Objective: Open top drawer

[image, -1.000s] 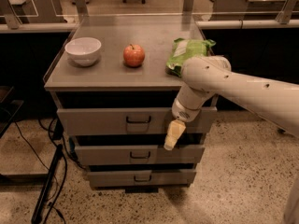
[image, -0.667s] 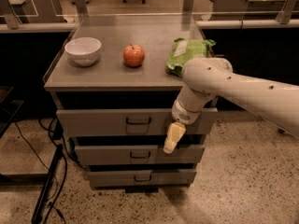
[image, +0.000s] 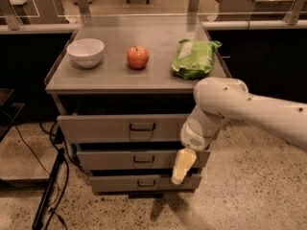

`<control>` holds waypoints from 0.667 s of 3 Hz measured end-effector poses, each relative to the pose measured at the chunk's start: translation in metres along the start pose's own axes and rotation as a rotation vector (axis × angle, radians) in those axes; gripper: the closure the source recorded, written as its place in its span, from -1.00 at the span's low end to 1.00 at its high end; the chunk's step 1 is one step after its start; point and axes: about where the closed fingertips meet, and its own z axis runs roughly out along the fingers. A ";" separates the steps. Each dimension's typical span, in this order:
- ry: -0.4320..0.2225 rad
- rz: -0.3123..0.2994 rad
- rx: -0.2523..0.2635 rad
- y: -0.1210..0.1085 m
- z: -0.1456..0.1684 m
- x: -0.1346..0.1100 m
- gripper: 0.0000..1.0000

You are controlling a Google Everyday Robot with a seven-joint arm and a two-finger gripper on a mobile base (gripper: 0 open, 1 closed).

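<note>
Drawer cabinet with the arm reaching in from the right.
On the grey worktop, left to right, stand a white bowl, a red apple and a green bag, each apart from the next. Directly under the worktop is the top drawer, its flat front standing forward with a dark gap above it and its dark handle at mid-front. Beneath it sit the middle drawer and the bottom drawer. The tool hangs pointing down in front of the right end of the middle drawer, below and to the right of the top drawer's handle and clear of it. Whether the tool is apart or together cannot be told.
</note>
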 end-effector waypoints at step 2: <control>-0.014 0.013 0.059 0.015 -0.042 0.012 -1.00</control>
